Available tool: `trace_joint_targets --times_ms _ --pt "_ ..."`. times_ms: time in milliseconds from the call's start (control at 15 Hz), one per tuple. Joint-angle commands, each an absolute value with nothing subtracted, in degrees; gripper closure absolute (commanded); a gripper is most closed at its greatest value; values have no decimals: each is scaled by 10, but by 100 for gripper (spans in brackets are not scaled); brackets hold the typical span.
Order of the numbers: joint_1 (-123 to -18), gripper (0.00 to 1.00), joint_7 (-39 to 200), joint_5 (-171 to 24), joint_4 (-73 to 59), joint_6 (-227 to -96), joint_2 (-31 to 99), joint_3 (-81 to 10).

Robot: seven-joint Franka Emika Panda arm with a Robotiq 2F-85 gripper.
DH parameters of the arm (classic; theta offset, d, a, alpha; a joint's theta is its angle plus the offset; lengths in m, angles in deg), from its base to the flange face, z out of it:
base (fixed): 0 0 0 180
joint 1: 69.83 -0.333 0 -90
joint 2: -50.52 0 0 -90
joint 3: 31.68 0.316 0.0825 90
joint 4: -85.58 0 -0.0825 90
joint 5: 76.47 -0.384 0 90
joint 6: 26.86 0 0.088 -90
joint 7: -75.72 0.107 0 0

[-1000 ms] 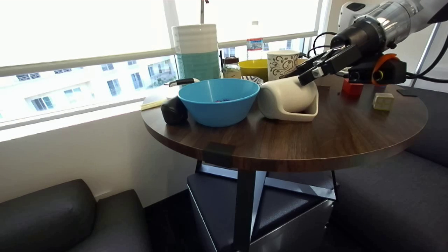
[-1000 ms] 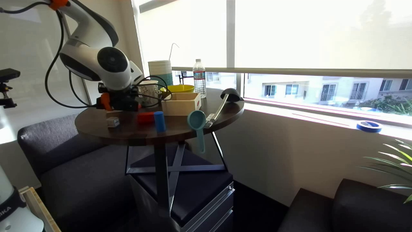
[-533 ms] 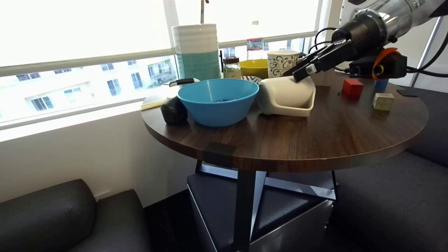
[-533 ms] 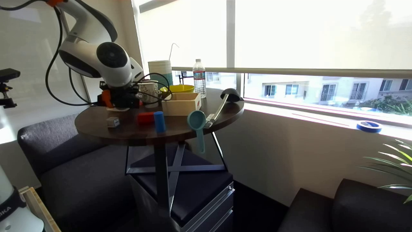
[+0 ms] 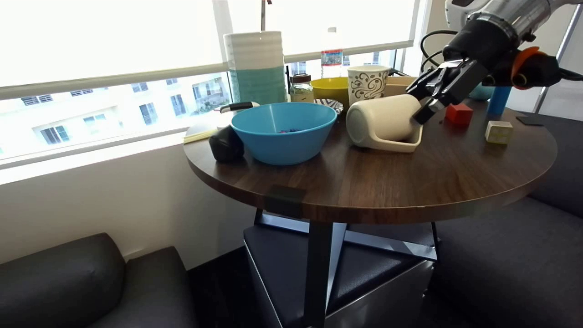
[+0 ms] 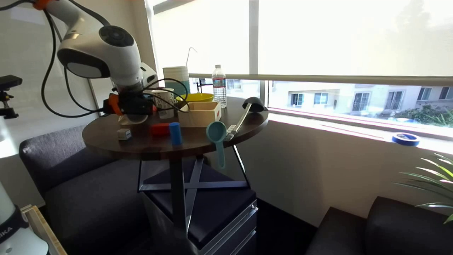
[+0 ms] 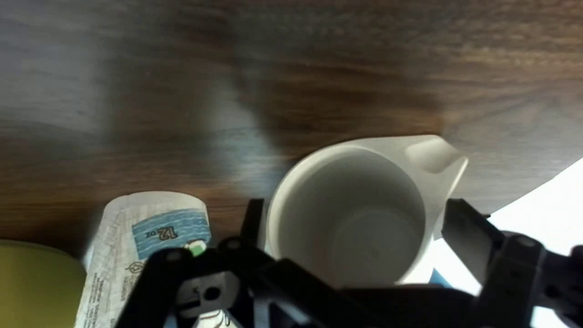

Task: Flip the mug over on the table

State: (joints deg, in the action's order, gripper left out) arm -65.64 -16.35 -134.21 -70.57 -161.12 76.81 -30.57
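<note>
One mug [image 5: 387, 117] lay on its side on the table [image 5: 360, 187], mouth toward your tool [image 7: 354, 218].
Its long axis ran flatter than the tool's slant; the jaws stood wide astride that mouth, though whether they gripped it I couldn't tell.

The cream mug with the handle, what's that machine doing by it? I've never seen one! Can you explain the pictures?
The machine is a white and black robot arm that grabs with black jaws. Two views look on from different places outside it. The third is taken from its wrist, so you peek inside the large cream-white cylindrical mug.

The mug is tipped on its side at the round brown wood-grain table, its open end facing the jaws. Nearby are a round blue bowl, a white cup with brown swirls and a red block.

The jaws stand on either side of the mug's rim, but I can't tell whether they squeeze it. The job is to flip it over.
</note>
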Motion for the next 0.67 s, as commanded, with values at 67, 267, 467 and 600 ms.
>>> trace_joint_targets --times_ms 67,267,467,600 --pt "-663 0 -47 -1191 -717 -1609 820 -296" --pt "-679 0 27 -1083 -706 -1584 849 -297" --pt "-716 0 67 -984 -678 -1549 861 -300" --pt "-749 0 71 -948 -654 -1526 856 -304"
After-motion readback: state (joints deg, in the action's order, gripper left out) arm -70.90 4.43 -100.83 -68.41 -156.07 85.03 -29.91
